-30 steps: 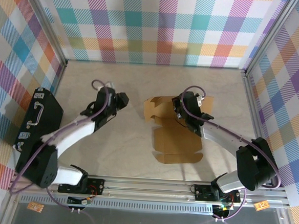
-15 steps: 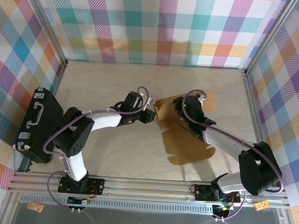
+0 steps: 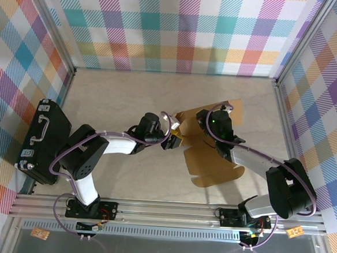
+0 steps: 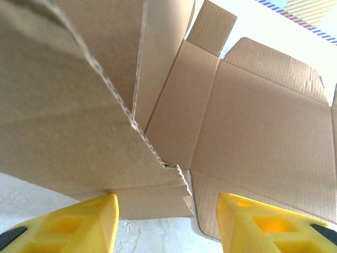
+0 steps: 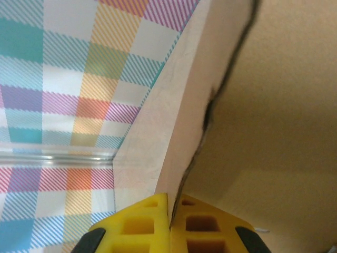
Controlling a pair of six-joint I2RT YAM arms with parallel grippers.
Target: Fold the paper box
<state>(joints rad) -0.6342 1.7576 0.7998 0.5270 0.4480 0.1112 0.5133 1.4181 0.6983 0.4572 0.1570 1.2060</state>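
The right gripper point(image 5: 169, 204) is pinched shut on a raised panel edge of the paper box point(image 3: 212, 167), seemingly to keep that wall upright; the box sits about three o'clock from the middle of the table point(image 3: 130, 95). The left gripper point(image 4: 167, 205), jaws apart, meets it from nine o'clock with a flap corner point(image 4: 176, 176) just ahead, probably to push or take it. The kraft board is matte brown, finely ribbed, creased into panels.

- We find the paper box point(image 3: 212, 161) on the table point(image 3: 130, 95), right of centre, with its far end raised.
- The left gripper point(image 3: 176, 140) sits just left of the paper box, at a flap's edge.
- The right gripper point(image 3: 218, 123) is at its far end.
- The case point(image 3: 40, 135) lies along the table's left edge, well apart from the paper box.
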